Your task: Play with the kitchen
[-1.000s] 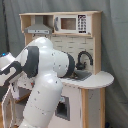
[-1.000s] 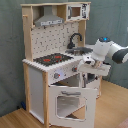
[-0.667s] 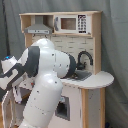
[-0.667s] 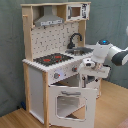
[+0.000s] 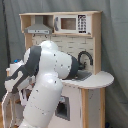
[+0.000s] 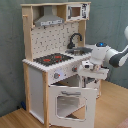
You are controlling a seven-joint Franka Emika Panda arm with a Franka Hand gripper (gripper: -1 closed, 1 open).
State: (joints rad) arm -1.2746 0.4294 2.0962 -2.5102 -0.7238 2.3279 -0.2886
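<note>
The kitchen (image 6: 50, 75) is a toy of pale wood and white panels, seen in both exterior views. It has a hood (image 6: 49, 20), a small microwave (image 5: 70, 23), a black faucet (image 6: 75, 39), a grey sink (image 6: 80, 50) and a red-ringed hob (image 6: 52, 59). Its windowed oven door (image 6: 70, 104) hangs open toward the front. My gripper (image 6: 86, 66) hovers just in front of the knob panel, above the open door's top edge. In the first exterior view my white arm (image 5: 47, 85) covers the hob and the oven front.
A rounded side counter (image 5: 100, 79) juts out beside the sink. A grey curtain (image 6: 10, 50) hangs behind the kitchen, which stands on a wooden floor (image 6: 110, 112). My arm reaches in from the second exterior view's right.
My gripper has dropped a little and moved closer to the kitchen's front, toward the open oven door. The door itself looks unchanged.
</note>
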